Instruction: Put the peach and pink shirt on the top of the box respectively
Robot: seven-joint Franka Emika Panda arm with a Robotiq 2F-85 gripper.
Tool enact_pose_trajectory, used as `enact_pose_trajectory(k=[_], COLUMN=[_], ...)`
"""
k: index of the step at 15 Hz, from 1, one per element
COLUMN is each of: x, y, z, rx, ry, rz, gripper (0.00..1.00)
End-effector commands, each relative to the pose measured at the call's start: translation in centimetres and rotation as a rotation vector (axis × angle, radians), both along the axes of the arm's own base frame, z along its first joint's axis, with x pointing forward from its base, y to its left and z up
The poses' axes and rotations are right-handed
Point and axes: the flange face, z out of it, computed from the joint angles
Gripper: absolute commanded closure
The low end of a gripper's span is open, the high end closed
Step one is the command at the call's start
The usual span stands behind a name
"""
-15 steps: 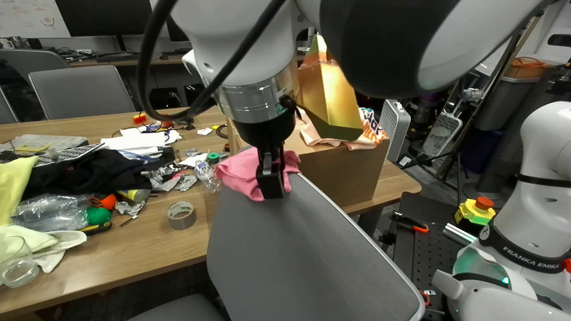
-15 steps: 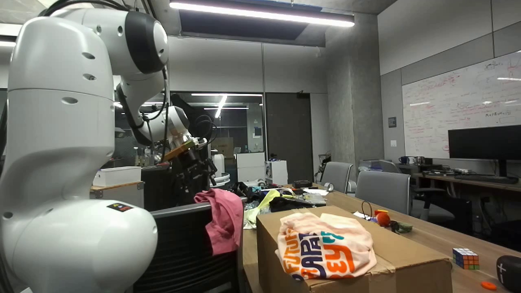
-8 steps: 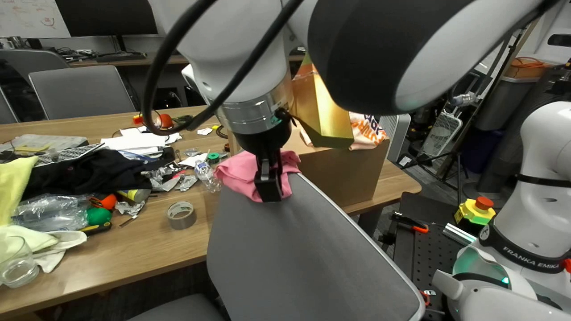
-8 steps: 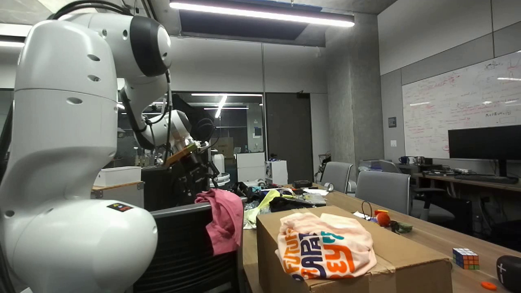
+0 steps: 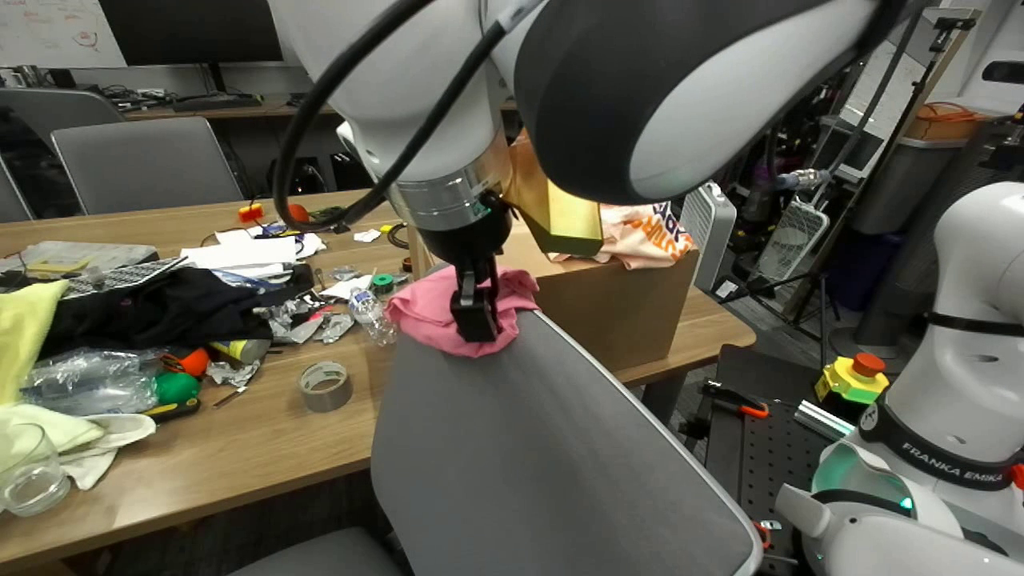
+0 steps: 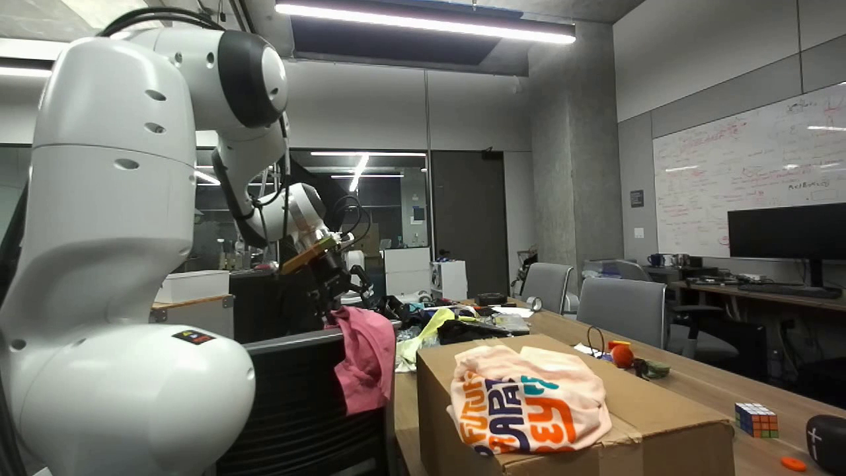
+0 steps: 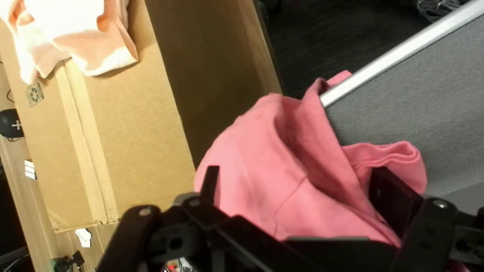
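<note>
The pink shirt (image 5: 424, 312) hangs over the corner of the grey chair back; it also shows in an exterior view (image 6: 367, 360) and fills the middle of the wrist view (image 7: 257, 162). My gripper (image 7: 298, 181) is open, its two fingers wide apart with pink cloth between them. In both exterior views the gripper (image 5: 478, 316) (image 6: 340, 297) is at the top of the shirt; whether it touches the cloth I cannot tell. The peach shirt (image 6: 529, 396) with coloured letters lies on top of the cardboard box (image 6: 681, 453). The wrist view shows the peach shirt (image 7: 94, 53) and the box top (image 7: 140, 132).
The chair back (image 5: 552, 448) stands close beside the box and table (image 5: 264, 472). A tape roll (image 5: 325, 386), a bottle (image 5: 370, 316) and a black cloth (image 5: 168, 308) lie on the table. A Rubik's cube (image 6: 757, 420) and a black speaker (image 6: 826, 443) stand beyond the box.
My gripper was already at the pink shirt and has moved only a little. The peach shirt and the box have not moved.
</note>
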Motion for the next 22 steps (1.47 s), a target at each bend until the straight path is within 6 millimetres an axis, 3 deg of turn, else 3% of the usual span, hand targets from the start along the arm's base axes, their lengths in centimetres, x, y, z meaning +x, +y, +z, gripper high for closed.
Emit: enact_pose_trajectory(k=[1,2,3,5,11,14,17,22], x=[1.4,1.5,1.5,1.5,1.6,1.6,1.7,2.2], y=[-0.5,-0.6,-0.6,-0.5,-0.5,-0.8,-1.5,-4.2], z=[-0.1,-0.2,-0.2,-0.1,0.3,0.8,2.3,8.0], rx=[0.000,0.000,0.001,0.004,0.025,0.031,0.022,0.007], ry=[-0.003,-0.001,-0.004,-0.012,-0.032,-0.060,-0.114,-0.292], rz=[0.005,0.006,0.011,0.021,0.027,0.017,-0.009,-0.125], gripper=[0.00,0.00,0.25,0.32,0.80,0.98,0.96,0.96])
